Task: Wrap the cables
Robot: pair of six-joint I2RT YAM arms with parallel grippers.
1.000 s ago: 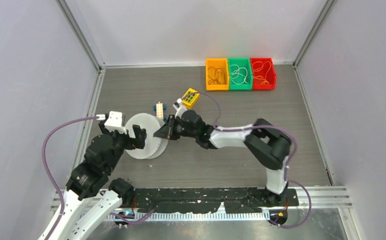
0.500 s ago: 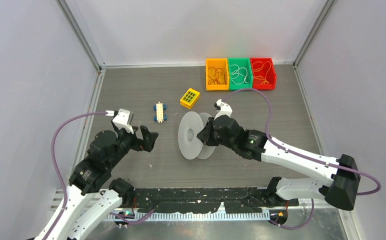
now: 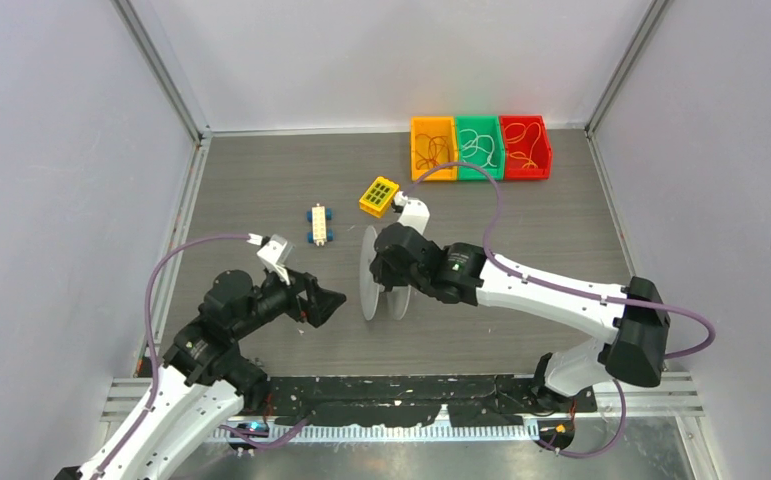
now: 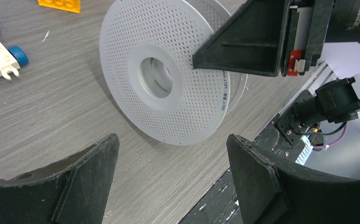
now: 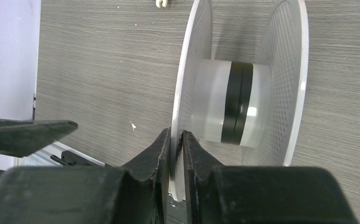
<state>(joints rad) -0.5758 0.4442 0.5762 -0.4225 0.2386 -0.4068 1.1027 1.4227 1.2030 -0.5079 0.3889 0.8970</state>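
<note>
The thin dark red-brown cables (image 3: 433,150) lie tangled in the orange plastic bin (image 3: 432,122) at the far edge, well apart from both arms; limp, light, snag-prone, I'd pinch one near its end. The right gripper (image 5: 176,140) clamps a flange of the white perforated plastic spool (image 4: 196,88); the left gripper (image 4: 172,142) gapes beside it. Rim print unreadable.

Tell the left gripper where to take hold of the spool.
Grip the spool by the thin rim of the perforated flange facing the left gripper, coming edge-on from the left arm's side, clear of where the right gripper pinches it. The spool stands on edge, so that flat disc should fit the open jaws; the hub is recessed between flanges.
</note>
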